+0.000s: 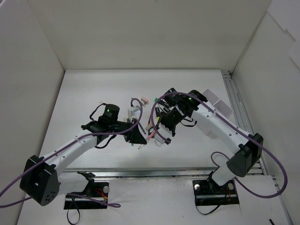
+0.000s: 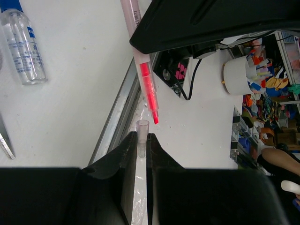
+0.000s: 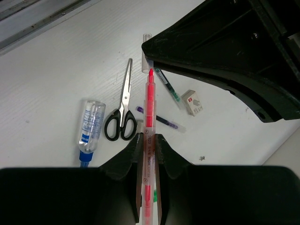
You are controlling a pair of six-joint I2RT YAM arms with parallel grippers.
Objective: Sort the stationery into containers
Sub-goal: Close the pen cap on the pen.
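Top external view, from the left: shows the left gripper (image 1: 139, 140) over the table (image 1: 93, 93), clamped shut on a clear cap (image 2: 142, 129). Just to its right, finds the right gripper (image 1: 157, 135) clenched around a pink highlighter (image 3: 150, 101), bare red tip aimed at the cap's open mouth, just beside it and not inside. Farther right, behind the right arm (image 1: 225, 131), picks out the white organizer tray (image 1: 219, 101); cannot tell its contents. Right wrist view, again from the left: lays out on the table a clear blue-capped glue bottle (image 3: 90, 126), black-handled scissors (image 3: 123, 105) just beside it with blades shut, a dark pen (image 3: 161, 121), a green pen (image 3: 167, 85) partly hidden by the left gripper, and a small eraser (image 3: 193, 102). Finds all five lying loose, none gripped.
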